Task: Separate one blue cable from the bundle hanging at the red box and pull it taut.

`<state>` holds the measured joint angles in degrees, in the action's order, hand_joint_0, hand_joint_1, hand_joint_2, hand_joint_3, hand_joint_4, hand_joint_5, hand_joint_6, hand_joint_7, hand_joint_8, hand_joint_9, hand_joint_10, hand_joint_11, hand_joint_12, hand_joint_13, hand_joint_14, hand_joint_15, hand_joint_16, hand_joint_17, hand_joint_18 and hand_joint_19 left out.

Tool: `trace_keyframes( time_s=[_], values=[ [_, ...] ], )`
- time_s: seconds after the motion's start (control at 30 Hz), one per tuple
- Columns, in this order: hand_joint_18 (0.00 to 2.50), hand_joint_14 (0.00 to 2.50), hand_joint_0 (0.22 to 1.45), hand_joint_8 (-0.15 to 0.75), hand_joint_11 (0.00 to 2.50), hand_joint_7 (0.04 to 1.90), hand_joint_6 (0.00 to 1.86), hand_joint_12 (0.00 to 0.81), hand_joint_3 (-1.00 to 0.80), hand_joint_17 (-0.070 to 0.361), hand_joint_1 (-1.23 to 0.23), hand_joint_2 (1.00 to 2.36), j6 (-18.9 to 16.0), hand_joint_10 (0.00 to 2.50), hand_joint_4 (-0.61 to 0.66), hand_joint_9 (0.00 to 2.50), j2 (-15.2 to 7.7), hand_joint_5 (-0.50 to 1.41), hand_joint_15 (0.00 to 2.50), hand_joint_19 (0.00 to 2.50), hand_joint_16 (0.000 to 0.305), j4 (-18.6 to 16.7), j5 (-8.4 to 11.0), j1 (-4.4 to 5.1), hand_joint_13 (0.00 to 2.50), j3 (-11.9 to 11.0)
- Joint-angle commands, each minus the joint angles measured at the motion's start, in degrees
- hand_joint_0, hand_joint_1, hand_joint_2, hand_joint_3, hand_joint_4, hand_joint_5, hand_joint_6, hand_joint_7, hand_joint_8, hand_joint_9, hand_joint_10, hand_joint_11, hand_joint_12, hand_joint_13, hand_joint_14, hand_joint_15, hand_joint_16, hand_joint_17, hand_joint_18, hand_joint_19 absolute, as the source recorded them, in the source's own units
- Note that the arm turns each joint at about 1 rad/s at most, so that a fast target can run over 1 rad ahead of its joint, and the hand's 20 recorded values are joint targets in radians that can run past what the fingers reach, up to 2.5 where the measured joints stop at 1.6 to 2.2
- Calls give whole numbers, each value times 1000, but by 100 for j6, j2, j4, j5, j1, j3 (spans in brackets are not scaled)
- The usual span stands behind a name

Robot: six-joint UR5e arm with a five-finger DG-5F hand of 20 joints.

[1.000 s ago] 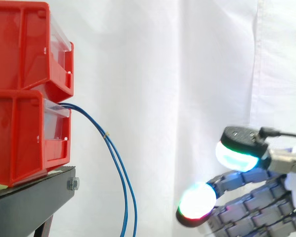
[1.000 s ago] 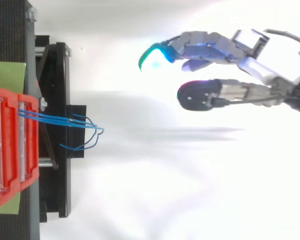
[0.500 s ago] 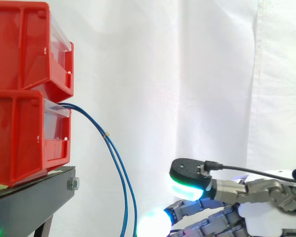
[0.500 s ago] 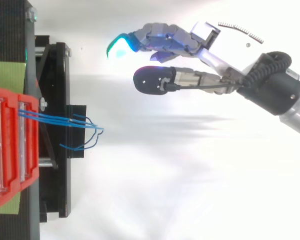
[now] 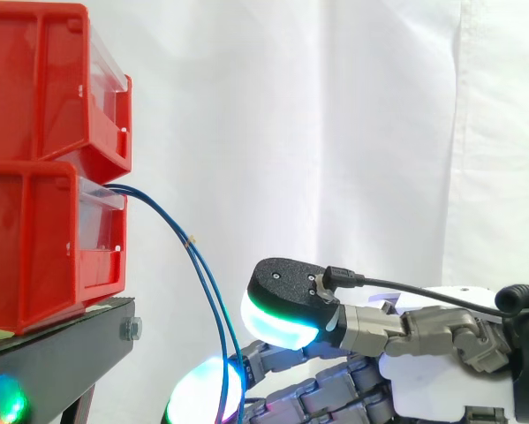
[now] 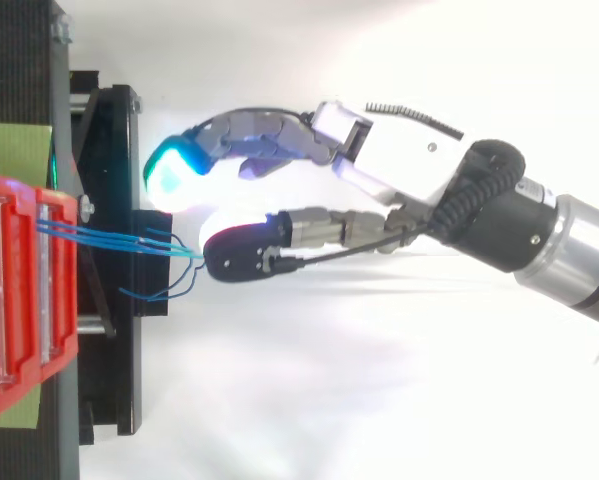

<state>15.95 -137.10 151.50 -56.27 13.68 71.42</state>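
Where the blue cables hang from the lower red bin past the black stand, I see the hand close alongside, fingers loosely spread (thumb pad just beside the cables), gripping nothing.

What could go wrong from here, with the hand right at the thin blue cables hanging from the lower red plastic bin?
1. The thin blue cables hang close together by the open hand, so it may catch both rather than one.
2. They run into the lower red plastic bin at the edge of the black metal stand; a hard pull might shift it.
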Motion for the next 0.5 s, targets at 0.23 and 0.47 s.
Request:
trace_keyframes(
  time_s=[0.23,0.47],
  values=[
    [512,9,448,306,263,819,503,382,-500,129,-557,1000,13,9,286,539,-80,-210,242,556,57,-331,-288,179,477,-14],
    [510,10,532,288,293,849,503,351,-500,114,-491,1000,-48,10,290,588,-80,-190,265,585,51,-331,-323,187,506,-49]
  ],
)
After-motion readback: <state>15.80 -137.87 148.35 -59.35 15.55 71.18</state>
